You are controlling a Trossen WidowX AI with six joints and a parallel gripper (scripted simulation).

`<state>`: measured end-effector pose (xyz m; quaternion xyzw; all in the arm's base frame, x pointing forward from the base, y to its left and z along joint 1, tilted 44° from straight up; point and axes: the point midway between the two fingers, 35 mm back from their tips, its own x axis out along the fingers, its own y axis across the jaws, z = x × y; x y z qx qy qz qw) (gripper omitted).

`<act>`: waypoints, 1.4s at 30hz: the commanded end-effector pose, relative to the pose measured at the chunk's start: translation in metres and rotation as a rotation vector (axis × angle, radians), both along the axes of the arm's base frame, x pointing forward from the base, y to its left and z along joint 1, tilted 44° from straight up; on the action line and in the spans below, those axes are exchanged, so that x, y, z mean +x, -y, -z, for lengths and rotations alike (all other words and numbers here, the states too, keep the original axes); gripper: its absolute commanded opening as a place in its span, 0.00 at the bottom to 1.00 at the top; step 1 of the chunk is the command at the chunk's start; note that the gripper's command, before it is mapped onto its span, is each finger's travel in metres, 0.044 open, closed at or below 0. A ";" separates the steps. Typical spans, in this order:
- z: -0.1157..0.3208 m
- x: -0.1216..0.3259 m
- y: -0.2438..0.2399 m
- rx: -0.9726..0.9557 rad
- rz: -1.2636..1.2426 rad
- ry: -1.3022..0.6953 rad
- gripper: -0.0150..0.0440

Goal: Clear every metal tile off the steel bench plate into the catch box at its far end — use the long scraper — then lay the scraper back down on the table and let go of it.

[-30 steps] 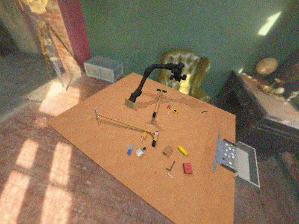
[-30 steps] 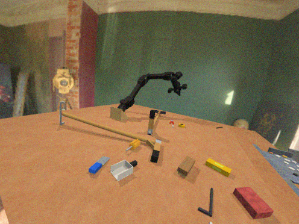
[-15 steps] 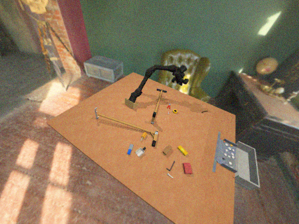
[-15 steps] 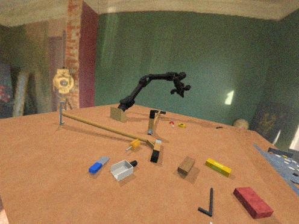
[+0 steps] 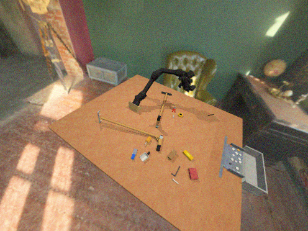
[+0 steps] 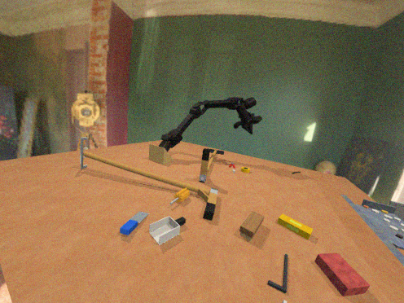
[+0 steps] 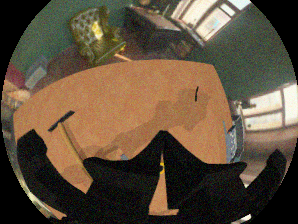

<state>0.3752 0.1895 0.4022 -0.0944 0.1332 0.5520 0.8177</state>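
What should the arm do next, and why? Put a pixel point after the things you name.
Probably swing out over a long wooden-handled tool and open: the closed, empty gripper (image 5: 192, 89) (image 6: 251, 131) (image 7: 162, 133) hangs above the table (image 5: 118, 174) (image 6: 81, 261) (image 7: 135, 85), while tiles (image 5: 237, 158) (image 6: 394, 221) remain on the bench plate (image 5: 229, 155) (image 6: 372, 220).
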 end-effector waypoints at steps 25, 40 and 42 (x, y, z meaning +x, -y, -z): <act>0.084 0.062 0.068 -0.030 0.216 -0.289 0.25; 0.127 0.082 0.111 -0.030 0.328 -0.435 0.25; 0.132 0.083 0.116 -0.029 0.342 -0.455 0.25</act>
